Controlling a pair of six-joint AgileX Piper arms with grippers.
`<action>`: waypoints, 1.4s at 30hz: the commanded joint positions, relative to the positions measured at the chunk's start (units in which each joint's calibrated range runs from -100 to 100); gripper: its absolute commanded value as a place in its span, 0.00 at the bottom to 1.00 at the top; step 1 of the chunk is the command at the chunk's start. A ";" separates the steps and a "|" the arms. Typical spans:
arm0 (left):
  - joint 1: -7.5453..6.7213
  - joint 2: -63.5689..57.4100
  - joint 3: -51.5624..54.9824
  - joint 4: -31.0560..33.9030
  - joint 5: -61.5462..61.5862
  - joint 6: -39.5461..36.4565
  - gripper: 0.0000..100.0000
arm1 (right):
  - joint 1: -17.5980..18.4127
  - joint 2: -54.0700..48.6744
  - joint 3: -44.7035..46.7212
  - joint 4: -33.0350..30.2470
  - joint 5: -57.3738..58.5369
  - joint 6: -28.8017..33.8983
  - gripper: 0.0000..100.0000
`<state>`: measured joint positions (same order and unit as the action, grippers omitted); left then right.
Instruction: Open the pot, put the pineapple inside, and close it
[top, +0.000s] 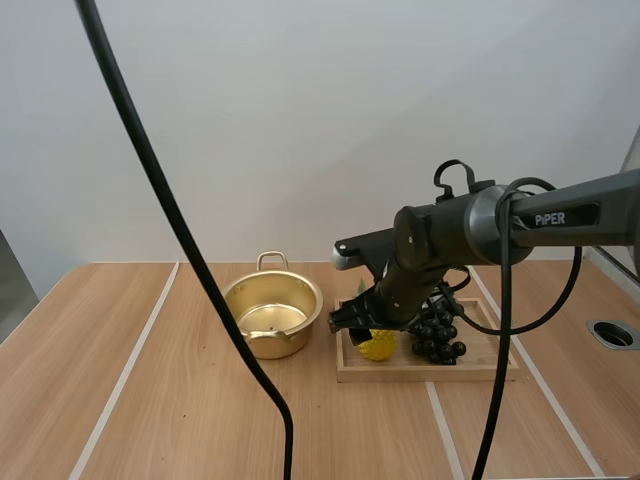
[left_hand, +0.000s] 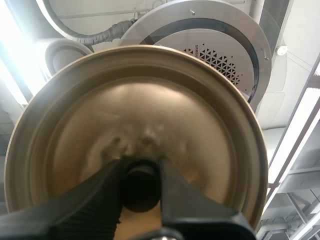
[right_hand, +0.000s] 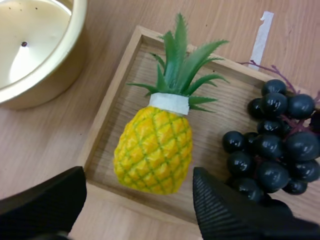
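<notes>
Left fingers (left_hand: 95, 200) clamped, right fingers (right_hand: 225, 210) spread apart.

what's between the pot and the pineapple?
Just a strip of bare table and the tray wall facing the pot, nothing else before the pineapple. Right wrist view shows it. The grapes lie beyond it.

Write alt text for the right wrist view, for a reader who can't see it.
The open right gripper hovers over a pineapple lying in a wooden tray, its fingers apart and not touching it. Dark grapes lie beside the pineapple in the tray, and an open gold pot stands on the table next to the tray.
</notes>
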<state>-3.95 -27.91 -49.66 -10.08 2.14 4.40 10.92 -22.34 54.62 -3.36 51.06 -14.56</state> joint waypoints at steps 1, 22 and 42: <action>-0.04 -0.13 -0.02 -0.38 1.19 0.11 0.00 | 0.05 -0.15 -0.11 -3.22 0.94 -0.38 1.00; -0.04 -0.13 -0.02 -0.38 2.97 0.11 0.00 | 0.05 -0.15 -1.99 -3.41 -0.13 -1.79 1.00; -0.04 -0.13 -0.02 -0.38 2.97 0.11 0.00 | 0.05 8.59 -4.34 1.34 -0.24 -2.16 1.00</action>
<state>-3.95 -27.91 -49.66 -10.08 5.15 4.40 10.92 -15.65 50.56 -2.18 52.12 -16.20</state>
